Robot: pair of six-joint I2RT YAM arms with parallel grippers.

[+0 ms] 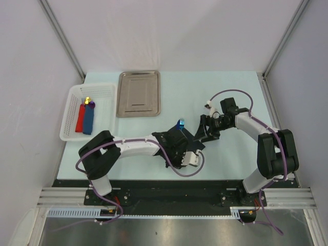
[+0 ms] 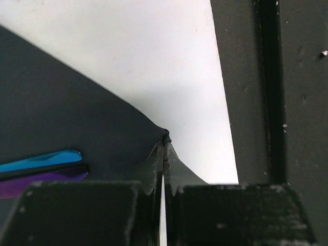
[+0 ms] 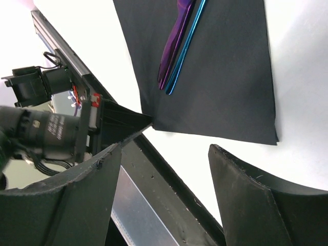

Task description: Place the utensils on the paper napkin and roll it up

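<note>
The black paper napkin (image 3: 220, 77) lies flat on the table near its front edge and shows partly under the arms in the top view (image 1: 190, 139). The bright blue utensil (image 3: 187, 46) and the dark purple utensil (image 3: 173, 43) lie side by side on it. They also show in the left wrist view, blue (image 2: 43, 160) and purple (image 2: 41, 183). The blue fork head pokes out in the top view (image 1: 180, 123). My left gripper (image 2: 165, 148) is shut on a near corner of the napkin, lifting it slightly. My right gripper (image 3: 166, 148) is open and empty, above the napkin's right edge.
A shiny steel tray (image 1: 138, 93) lies at the back centre. A white basket (image 1: 72, 115) at the left holds flat red and blue pieces. The black front rail (image 3: 169, 179) of the table runs close to the pinched corner.
</note>
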